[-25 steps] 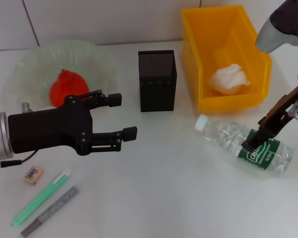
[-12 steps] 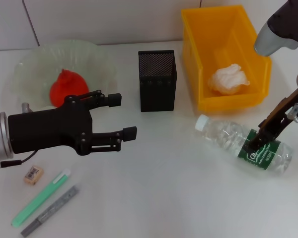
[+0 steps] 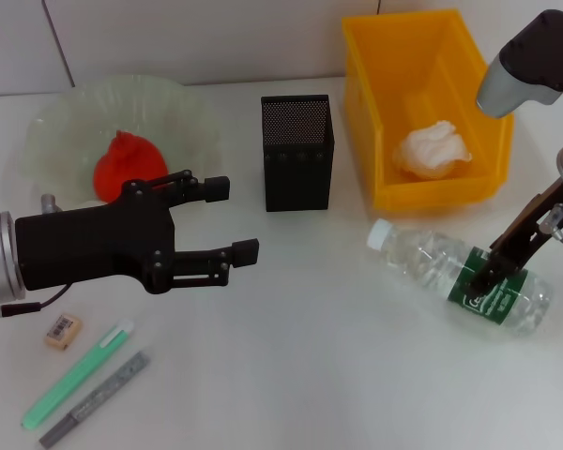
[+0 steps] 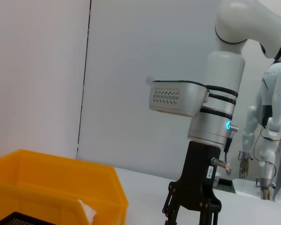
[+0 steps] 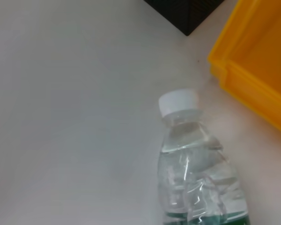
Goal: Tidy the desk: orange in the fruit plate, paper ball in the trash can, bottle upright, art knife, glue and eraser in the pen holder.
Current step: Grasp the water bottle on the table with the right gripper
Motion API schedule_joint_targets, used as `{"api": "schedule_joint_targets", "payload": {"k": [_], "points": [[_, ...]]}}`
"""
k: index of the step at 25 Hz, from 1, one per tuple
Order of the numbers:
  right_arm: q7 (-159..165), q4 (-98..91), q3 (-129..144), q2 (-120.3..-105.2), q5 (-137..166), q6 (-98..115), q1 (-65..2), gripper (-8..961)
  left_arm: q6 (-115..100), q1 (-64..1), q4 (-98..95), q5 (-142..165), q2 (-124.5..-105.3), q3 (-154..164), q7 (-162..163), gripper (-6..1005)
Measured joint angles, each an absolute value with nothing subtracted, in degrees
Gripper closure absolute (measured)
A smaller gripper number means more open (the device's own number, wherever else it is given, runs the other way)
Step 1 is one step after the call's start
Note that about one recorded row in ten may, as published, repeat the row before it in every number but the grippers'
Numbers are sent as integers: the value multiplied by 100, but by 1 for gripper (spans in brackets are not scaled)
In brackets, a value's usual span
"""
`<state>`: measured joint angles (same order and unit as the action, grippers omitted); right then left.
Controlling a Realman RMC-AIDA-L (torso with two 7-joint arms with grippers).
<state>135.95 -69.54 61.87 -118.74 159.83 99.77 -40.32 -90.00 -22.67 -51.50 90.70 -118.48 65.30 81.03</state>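
Right gripper down on the green label of one clear plastic bottle, apparently grasping it across the body. Bottle lying on its side at the right of the table, white cap pointing left toward the middle, just in front of the bin. In the right wrist view, cap and clear shoulder of the bottle resting on the bare tabletop beside the bin's corner.

Left gripper hovering at the left over the table, fingers spread wide, grasping nothing.

One yellow bin far right, with one crumpled white paper ball inside. One black mesh pen holder upright at far centre, left of the bin. One translucent fruit plate far left, holding one orange partly behind the left gripper. Near left: one small eraser, one green stick, likely the glue, and one grey art knife, the last two lying side by side, slanted.

Plain white table, smooth and matte. Pale panelled wall behind it. In the left wrist view, white wall and another white robot figure standing at the far side of the room.
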Motion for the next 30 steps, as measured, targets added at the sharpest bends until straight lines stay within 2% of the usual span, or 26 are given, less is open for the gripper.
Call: {"api": "schedule_joint_targets", "payload": {"k": [30], "points": [[13592, -6434, 6187, -11883, 16084, 9810, -4207, 138, -8957, -2277, -5151, 9070, -11847, 6530, 8096, 145]]}}
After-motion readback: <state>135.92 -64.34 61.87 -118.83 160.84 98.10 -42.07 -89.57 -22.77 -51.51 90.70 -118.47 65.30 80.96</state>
